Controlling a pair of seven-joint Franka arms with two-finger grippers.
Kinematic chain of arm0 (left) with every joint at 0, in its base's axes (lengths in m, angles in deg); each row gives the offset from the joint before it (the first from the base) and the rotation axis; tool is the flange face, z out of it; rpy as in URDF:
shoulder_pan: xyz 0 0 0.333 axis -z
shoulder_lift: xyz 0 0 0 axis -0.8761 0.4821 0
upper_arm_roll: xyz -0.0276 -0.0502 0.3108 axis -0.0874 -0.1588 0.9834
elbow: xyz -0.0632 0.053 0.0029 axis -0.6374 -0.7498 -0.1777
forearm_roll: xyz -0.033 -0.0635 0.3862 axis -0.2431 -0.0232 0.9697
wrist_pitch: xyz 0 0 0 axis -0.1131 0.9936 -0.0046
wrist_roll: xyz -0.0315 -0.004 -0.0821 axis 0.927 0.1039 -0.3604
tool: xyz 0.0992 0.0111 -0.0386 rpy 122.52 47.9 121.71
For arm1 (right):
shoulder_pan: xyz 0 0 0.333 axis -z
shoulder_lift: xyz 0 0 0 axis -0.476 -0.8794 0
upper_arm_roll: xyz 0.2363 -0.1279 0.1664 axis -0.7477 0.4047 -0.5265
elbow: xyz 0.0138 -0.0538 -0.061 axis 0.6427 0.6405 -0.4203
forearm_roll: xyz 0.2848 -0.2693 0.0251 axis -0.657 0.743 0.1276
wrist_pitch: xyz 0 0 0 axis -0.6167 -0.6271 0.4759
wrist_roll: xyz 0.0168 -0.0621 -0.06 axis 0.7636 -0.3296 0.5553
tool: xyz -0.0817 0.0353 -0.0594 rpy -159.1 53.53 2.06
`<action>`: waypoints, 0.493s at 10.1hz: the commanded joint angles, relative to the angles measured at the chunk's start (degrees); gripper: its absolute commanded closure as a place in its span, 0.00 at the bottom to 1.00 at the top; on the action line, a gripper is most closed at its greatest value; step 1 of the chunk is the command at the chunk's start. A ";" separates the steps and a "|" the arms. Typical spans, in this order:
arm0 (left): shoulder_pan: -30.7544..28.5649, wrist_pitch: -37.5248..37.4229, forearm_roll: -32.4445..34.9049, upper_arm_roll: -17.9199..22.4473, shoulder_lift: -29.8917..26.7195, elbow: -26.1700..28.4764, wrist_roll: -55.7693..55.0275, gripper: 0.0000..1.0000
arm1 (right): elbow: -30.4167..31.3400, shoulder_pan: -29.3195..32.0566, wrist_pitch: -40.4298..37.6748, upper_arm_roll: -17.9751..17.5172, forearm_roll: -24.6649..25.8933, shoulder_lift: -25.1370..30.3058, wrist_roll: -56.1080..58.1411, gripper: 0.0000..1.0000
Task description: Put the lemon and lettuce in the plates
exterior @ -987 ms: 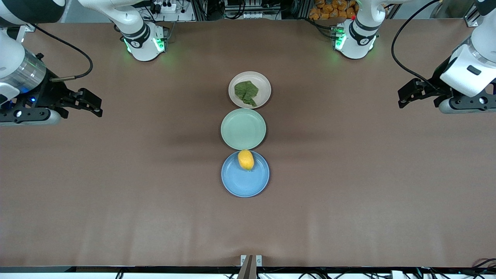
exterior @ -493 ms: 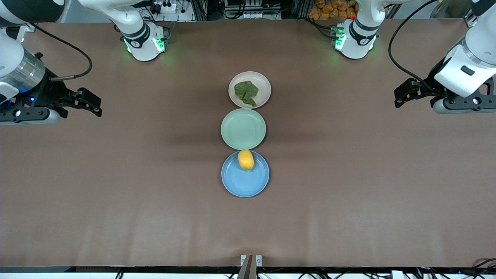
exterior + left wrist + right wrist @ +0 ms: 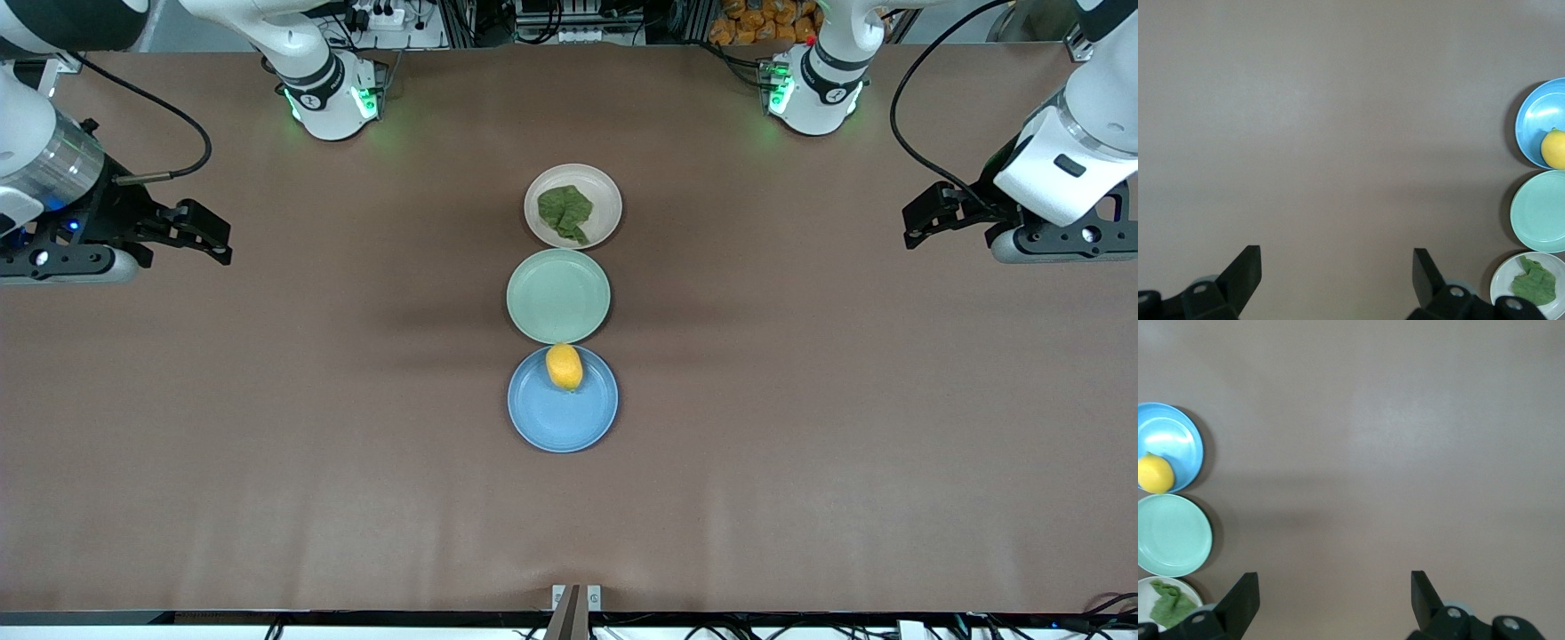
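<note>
The brown bench (image 3: pixel 267 427) fills nearly the whole front view, its cover bare apart from a short row of three plates at its middle.

Both arms wait at the ends of the bench, well apart from the plates. The left tool (image 3: pixel 925 218) hangs over bare bench toward the left arm's end, its two black fingers (image 3: pixel 1245 270) spread wide with nothing between them. The right tool (image 3: pixel 209 238) hangs over bare bench toward the right arm's end, its fingers (image 3: pixel 1243 597) likewise spread wide and holding nothing.

The three plates stand in a line that runs from the robots' bases toward the front camera, each rim touching or just beside the next. The blue plate (image 3: pixel 562 422) is the nearest to the front camera. The mint-green plate (image 3: pixel 557 296) sits in the middle, between the other two, and carries nothing. The pale beige-pink plate (image 3: pixel 605 191) is the farthest from the front camera, closest to the bases.

The lettuce (image 3: pixel 565 212), a dark green wrinkly leaf, lies inside the beige-pink plate and covers much of its floor.

The lemon (image 3: pixel 564 365) rests in the blue plate, at the edge of that plate which adjoins the mint-green plate, so that it sits right by the meeting of the two rims. Its pointed tip faces the front camera.
</note>
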 commanded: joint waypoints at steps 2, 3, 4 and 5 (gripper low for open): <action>-0.45 0.32 -1.28 -0.24 -0.29 0.38 1.11 0.00 | 0.21 0.69 -0.42 -0.31 1.51 0.99 -0.35 0.00; -0.36 0.32 -1.28 -0.23 -0.21 0.38 1.11 0.00 | 0.21 0.86 -0.33 -0.14 1.51 1.08 -0.26 0.00; -0.36 0.32 -1.28 -0.32 -0.21 0.38 1.11 0.00 | 0.21 0.86 -0.33 0.13 1.42 1.08 0.61 0.00; -0.45 0.41 -1.28 -0.41 -0.21 0.38 1.11 0.00 | 0.21 0.77 -0.51 0.39 1.33 1.25 1.40 0.00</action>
